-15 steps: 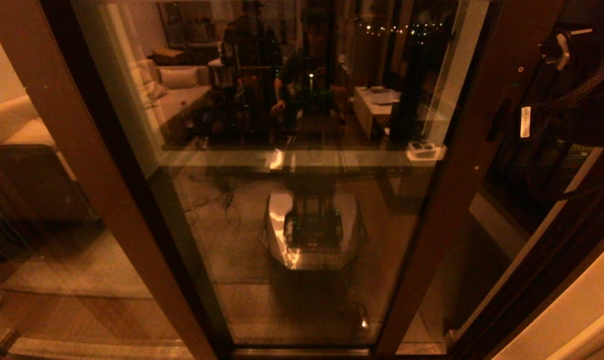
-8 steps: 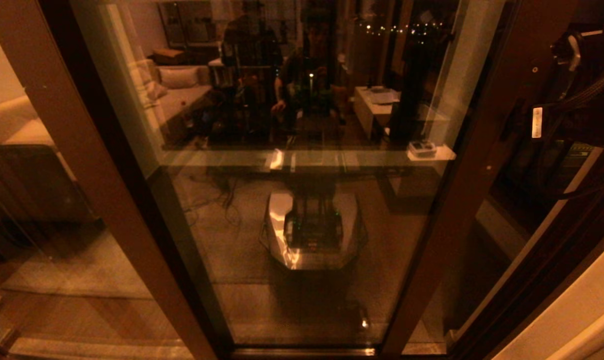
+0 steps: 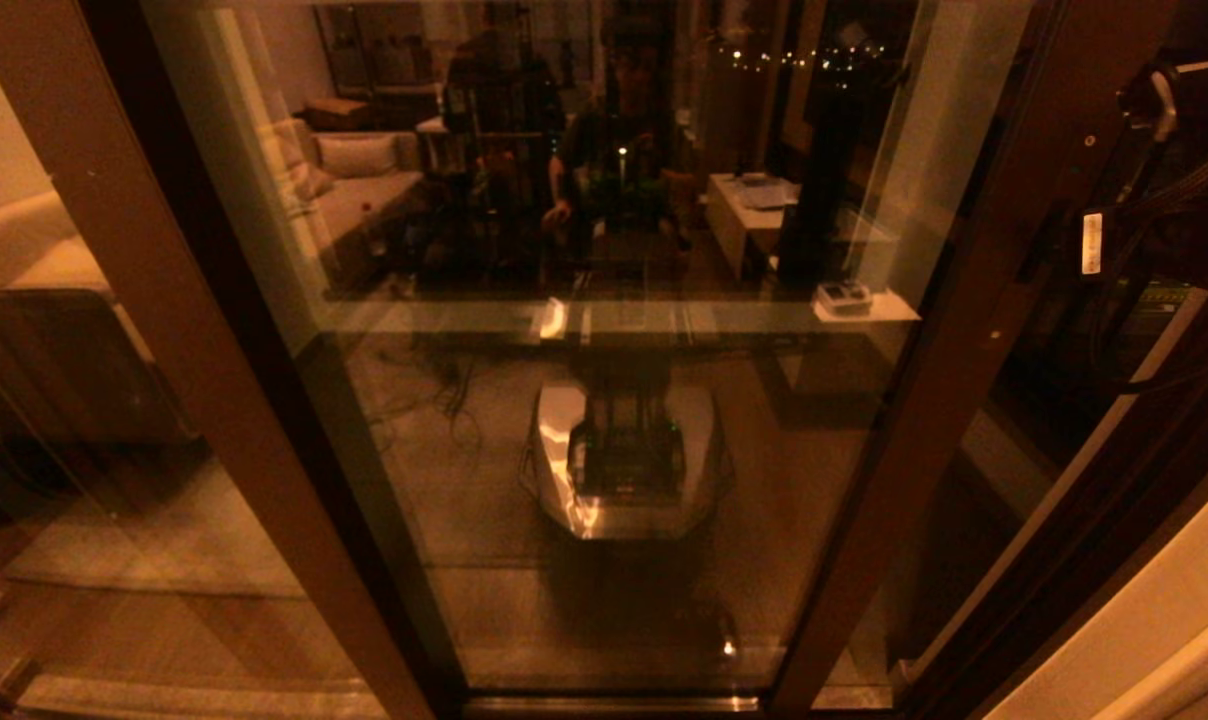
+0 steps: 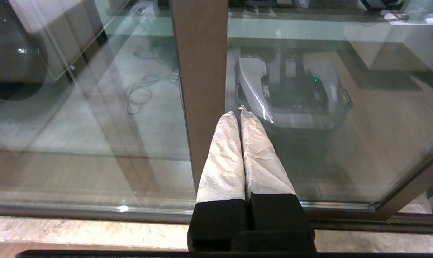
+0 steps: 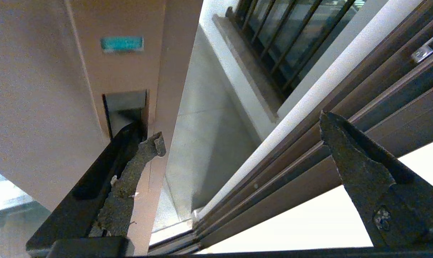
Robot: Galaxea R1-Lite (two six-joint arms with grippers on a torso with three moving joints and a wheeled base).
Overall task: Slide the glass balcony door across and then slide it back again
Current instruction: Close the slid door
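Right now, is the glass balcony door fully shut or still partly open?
Partly open. In the right wrist view a gap shows the balcony floor between the glass balcony door edge and the side frame. The right tool, jaws spread, has one finger at that edge.

The left gripper (image 4: pixel 240 111) has two long tapered fingers (image 4: pixel 223 157) wrapped in pale grey cloth-like padding, set in matte black blocks. The right gripper (image 5: pixel 239 134) has dark, wedge-shaped fingers (image 5: pixel 360 172) faced with rough, frayed grey padding, with a small round screw. The right arm (image 3: pixel 1154 190) is black, with a braided cable and a white label.
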